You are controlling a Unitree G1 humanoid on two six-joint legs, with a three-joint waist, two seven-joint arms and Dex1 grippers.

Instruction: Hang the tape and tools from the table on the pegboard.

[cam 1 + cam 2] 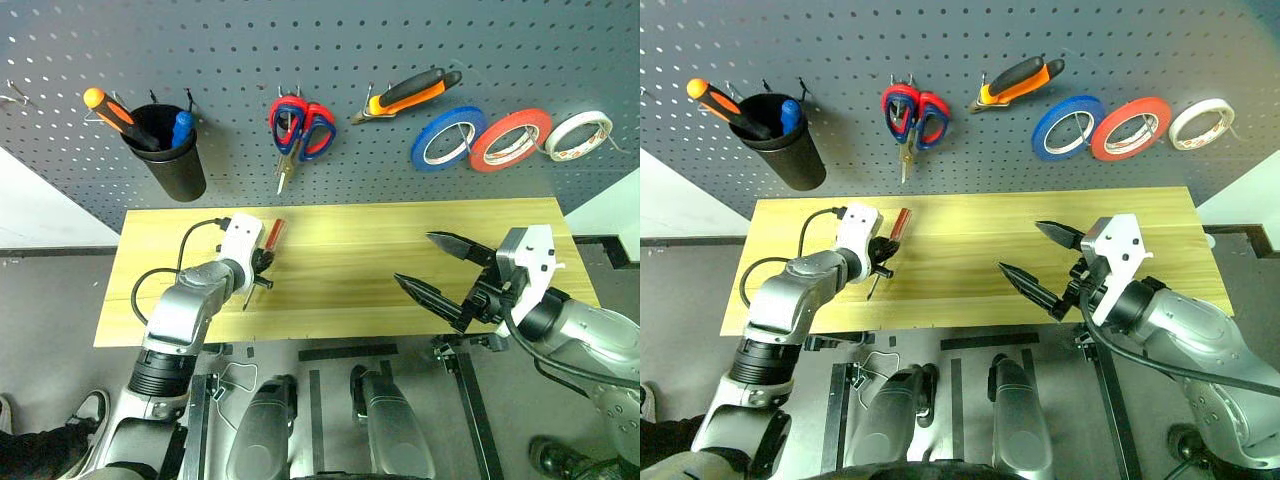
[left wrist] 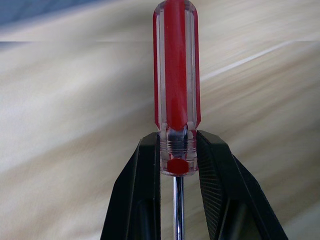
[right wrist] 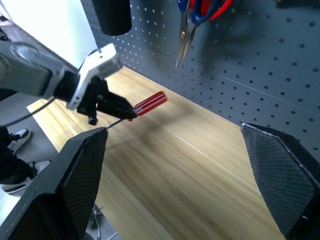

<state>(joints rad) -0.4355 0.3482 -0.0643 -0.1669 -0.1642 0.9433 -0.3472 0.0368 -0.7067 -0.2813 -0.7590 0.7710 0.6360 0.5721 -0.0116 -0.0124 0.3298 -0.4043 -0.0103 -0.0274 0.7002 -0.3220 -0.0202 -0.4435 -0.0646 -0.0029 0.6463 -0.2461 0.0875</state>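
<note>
The small red-handled screwdriver [image 1: 271, 238] sits left of centre in the head views, clamped in the left claw [image 1: 262, 262] over the yellow wood-grain surface [image 1: 340, 300]. The left wrist view shows the two black fingers [image 2: 142, 195] closed on the clear collar where handle meets steel shaft, so the red handle juts past the fingertips and the shaft runs back between them. Its long axis leans up and slightly right in the frame, handle end toward the pegboard [image 1: 330, 50].

The likely receptacle, judging by what already stands in it, is the black cup [image 1: 172, 155], up and to the left of the held tool, holding an orange-handled screwdriver [image 1: 118, 117] and a blue-handled tool [image 1: 182, 127]. The coming move turns on that offset and on turning the tool so the shaft goes in first. The left arm is much the nearer.

The right claw [image 1: 435, 268] hangs at the lower right, fingers spread wide and empty. Scissors [image 1: 298, 130], pliers [image 1: 408, 94] and red tape roll [image 1: 510, 139] already hang on the board.
</note>
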